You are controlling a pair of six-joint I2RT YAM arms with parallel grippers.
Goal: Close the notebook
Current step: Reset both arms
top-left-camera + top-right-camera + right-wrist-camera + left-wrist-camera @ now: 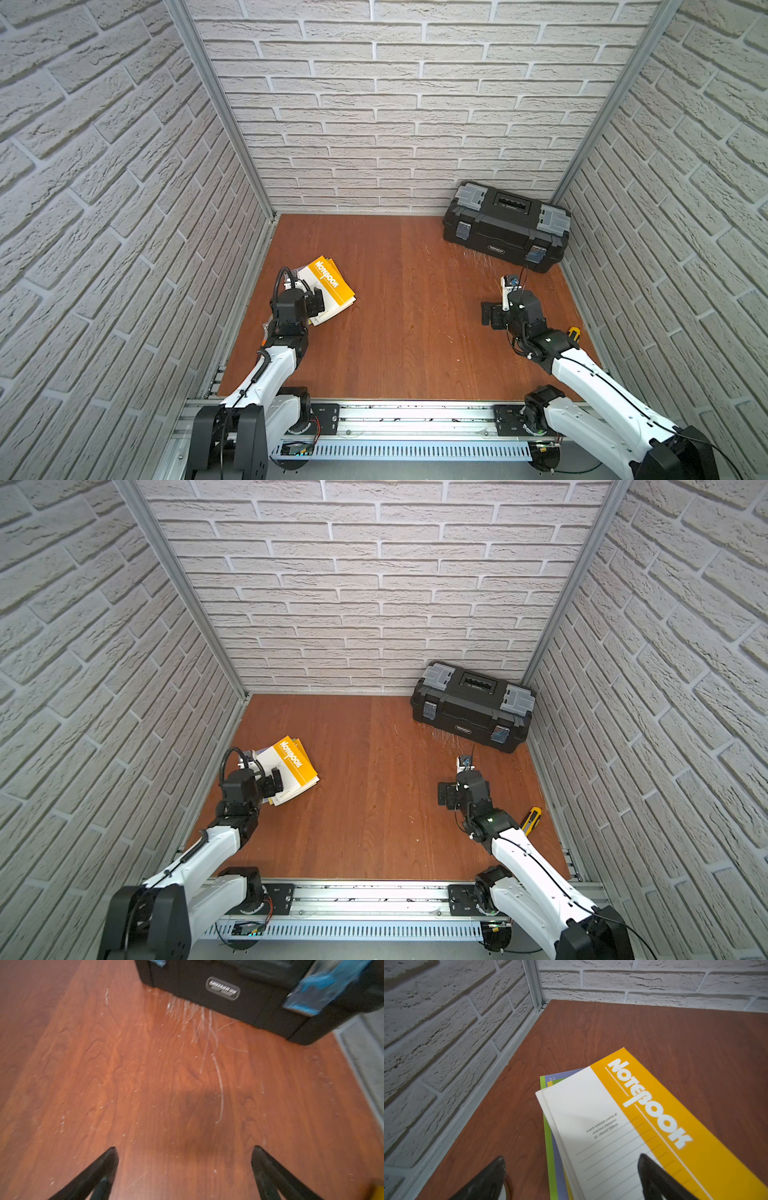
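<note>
**Q:** Where is the notebook [328,289], and what is near it?

**A:** On the wooden table [395,332], at about 9 o'clock in both top views, close to the side wall. Its yellow-and-white front cover faces up. The left gripper [572,1158] hangs over its near end with the jaws wide apart, holding nothing. The right gripper [185,1148] is well apart from the notebook, at about 3 o'clock, over bare wood. Its jaws are also spread and empty.

**Q:** How would the notebook handle?

**A:** Probably light, thin and floppy, with a smooth cover. It rests on other booklets, so it may slide if pushed sideways. The leaf edges fan out a little along the white side, which I take to be the free edge. The cover already lies over the pages, so I judge it shut or very nearly so. The best place to pinch is that white free edge. Otherwise, press straight down on the cover.

**Q:** How many of each thing?

**A:** One notebook. At least two booklets lie beneath it, one green [548,1136] and one blue-violet [560,1076]. One black toolbox [505,226] sits at about 1 o'clock. One yellow utility knife [531,820] lies at about 4 o'clock. There are two grippers.
</note>
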